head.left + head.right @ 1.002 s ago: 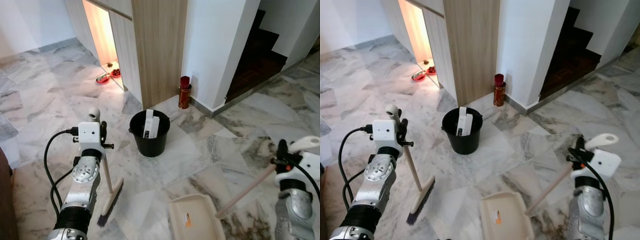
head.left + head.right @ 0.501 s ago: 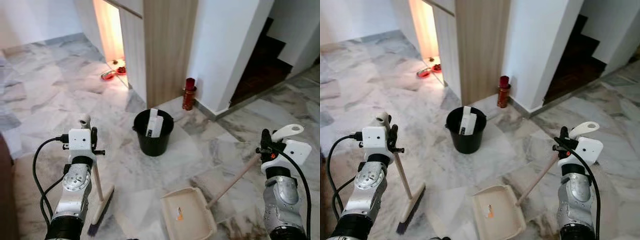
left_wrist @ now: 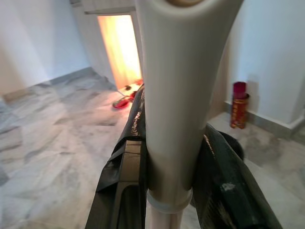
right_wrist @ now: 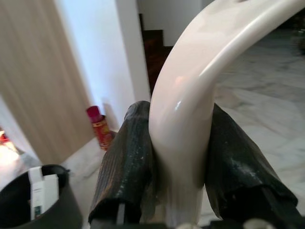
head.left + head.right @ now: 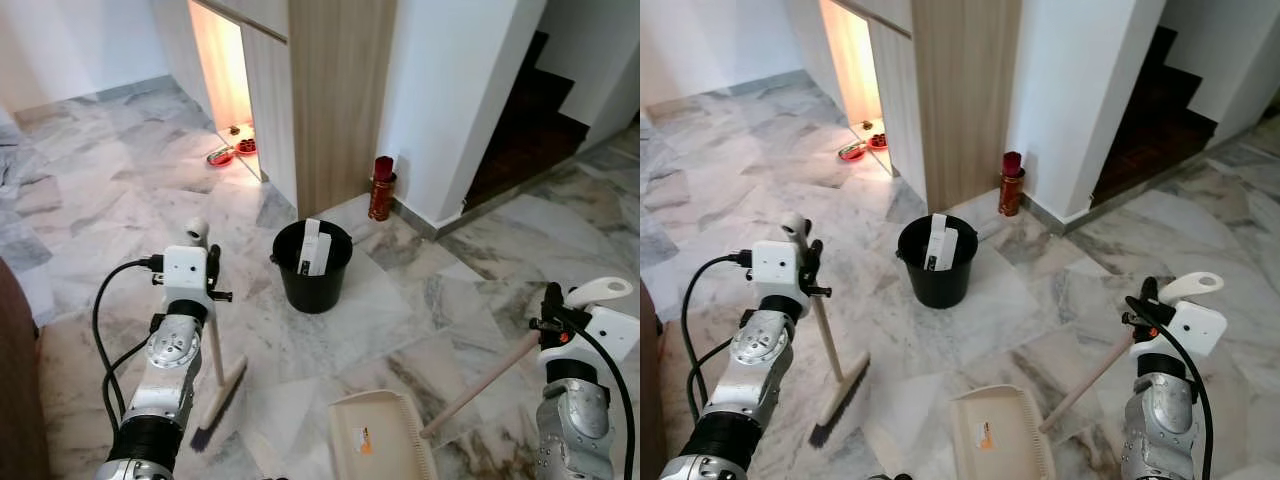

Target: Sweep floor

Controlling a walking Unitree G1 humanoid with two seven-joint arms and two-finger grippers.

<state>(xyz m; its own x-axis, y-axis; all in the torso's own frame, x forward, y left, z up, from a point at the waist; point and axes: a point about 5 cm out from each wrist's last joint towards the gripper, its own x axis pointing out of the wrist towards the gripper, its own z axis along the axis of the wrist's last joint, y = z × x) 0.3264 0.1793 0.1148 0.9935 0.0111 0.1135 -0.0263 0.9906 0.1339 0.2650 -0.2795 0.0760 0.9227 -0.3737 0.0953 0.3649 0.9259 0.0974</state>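
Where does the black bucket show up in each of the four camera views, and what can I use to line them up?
Left eye view: black bucket at centre, on the marble floor.
Right eye view: just left of centre.
Left wrist view: a dark rim peeks past the right-hand finger.
Right wrist view: bottom left corner, white cartons inside.
Shared landmark: the red can by the white wall, beyond the bucket.

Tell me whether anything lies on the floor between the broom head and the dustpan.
Nothing visible does. The broom, held by the left gripper, rests its head on bare marble floor, and the stretch across to the dustpan, held by the right gripper, looks open. The black bucket stands farther off, beyond that path.
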